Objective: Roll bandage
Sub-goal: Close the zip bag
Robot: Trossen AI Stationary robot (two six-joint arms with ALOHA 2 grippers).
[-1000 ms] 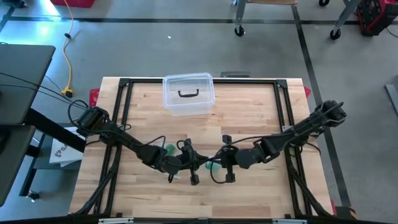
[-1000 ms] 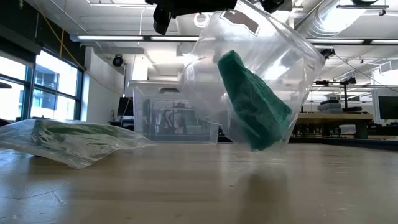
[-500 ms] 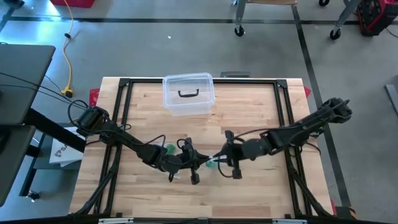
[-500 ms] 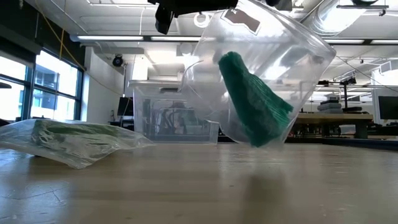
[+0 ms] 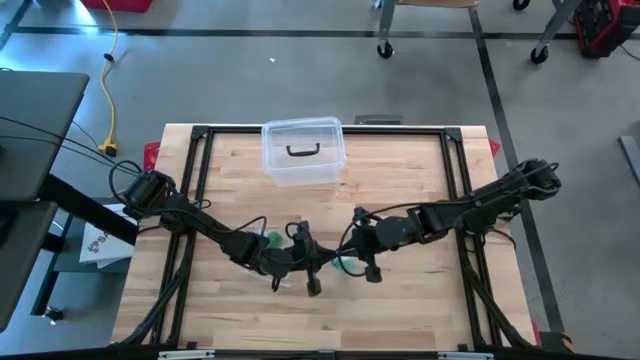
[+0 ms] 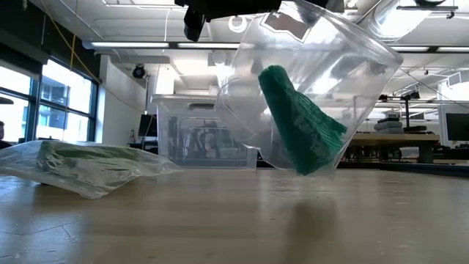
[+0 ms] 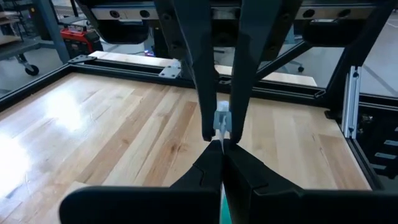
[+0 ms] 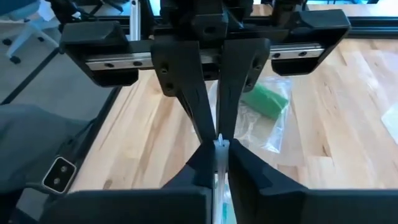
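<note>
Both my pincers are pinching one clear plastic bag above the wooden tabletop [image 5: 420, 300].

My left pincer [image 5: 325, 262] and my right pincer [image 5: 348, 252] are meeting tip to tip near the tabletop's middle, each closed on the top edge of the clear plastic bag [image 6: 315, 88], which is hanging off the surface with the green rolled bandage [image 6: 299, 121] slanting inside it. A second clear bag with green contents [image 6: 84, 165] is lying flat to the left, and a clear lidded plastic box [image 5: 302, 151] is sitting at the far edge.
</note>
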